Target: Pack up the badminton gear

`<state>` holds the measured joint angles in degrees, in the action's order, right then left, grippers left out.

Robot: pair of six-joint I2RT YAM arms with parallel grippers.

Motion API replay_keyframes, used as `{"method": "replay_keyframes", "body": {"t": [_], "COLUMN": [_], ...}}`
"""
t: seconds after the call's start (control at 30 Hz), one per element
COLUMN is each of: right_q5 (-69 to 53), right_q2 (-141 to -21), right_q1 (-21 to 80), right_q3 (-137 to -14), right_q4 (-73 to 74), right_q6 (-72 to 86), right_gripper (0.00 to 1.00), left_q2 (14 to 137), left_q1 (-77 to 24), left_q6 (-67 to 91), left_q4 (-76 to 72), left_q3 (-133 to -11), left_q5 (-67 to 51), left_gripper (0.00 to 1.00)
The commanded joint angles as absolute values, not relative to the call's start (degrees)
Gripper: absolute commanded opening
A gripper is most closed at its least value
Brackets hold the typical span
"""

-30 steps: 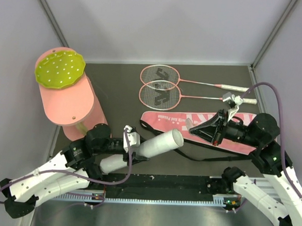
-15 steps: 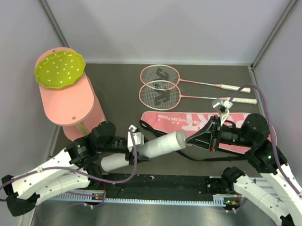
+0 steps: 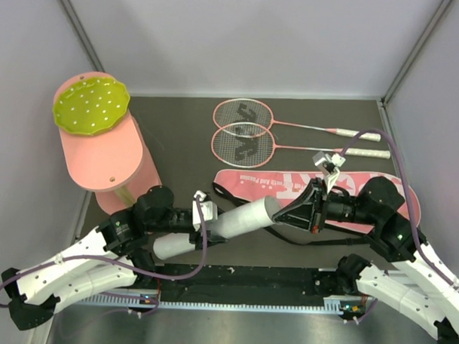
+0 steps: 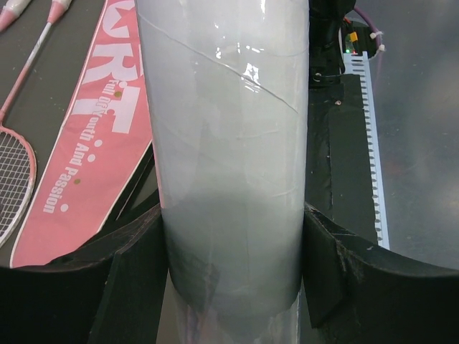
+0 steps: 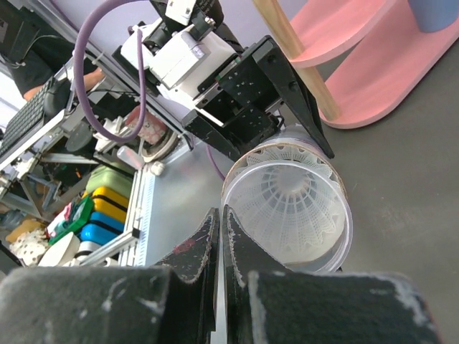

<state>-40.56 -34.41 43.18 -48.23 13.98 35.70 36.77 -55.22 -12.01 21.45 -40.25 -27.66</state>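
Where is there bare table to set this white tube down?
Bare: the dark table between the big pink cylinder and the two pink-framed rackets; also the strip behind them by the back wall. Crowded: around the pink racket-shaped bag.

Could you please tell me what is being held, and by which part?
The left gripper holds the white tube around its body, one finger each side; the right gripper is shut, holding a shuttlecock by its rim.

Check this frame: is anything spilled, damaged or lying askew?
Nothing stands out. The left gripper holds the white tube at a slant, with a shuttlecock partly inside. The shut right gripper is at its mouth. Two rackets and the pink bag lie flat and look intact.
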Motion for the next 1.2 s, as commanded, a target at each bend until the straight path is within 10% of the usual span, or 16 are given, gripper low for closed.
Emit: {"method": "replay_keyframes", "body": {"t": [0.0,1.17], "right_q5": [-38.85,-35.07], "right_q2": [-34.63,-32.61], "right_q1": [44.74,44.91], "right_q3": [-47.11,-40.78], "right_q4": [9.76,-4.74], "right_q6": [37.44,47.63], "right_gripper": [0.00,0.00], "left_q2": [35.95,34.19], "left_q1": [-55.28,-55.28], "left_q6": [-12.66,-11.07], "left_q4": [15.56,12.22], "left_q3": [-40.43,-38.94], "left_q5": [-27.86,-30.67], "left_gripper": [0.00,0.00]}}
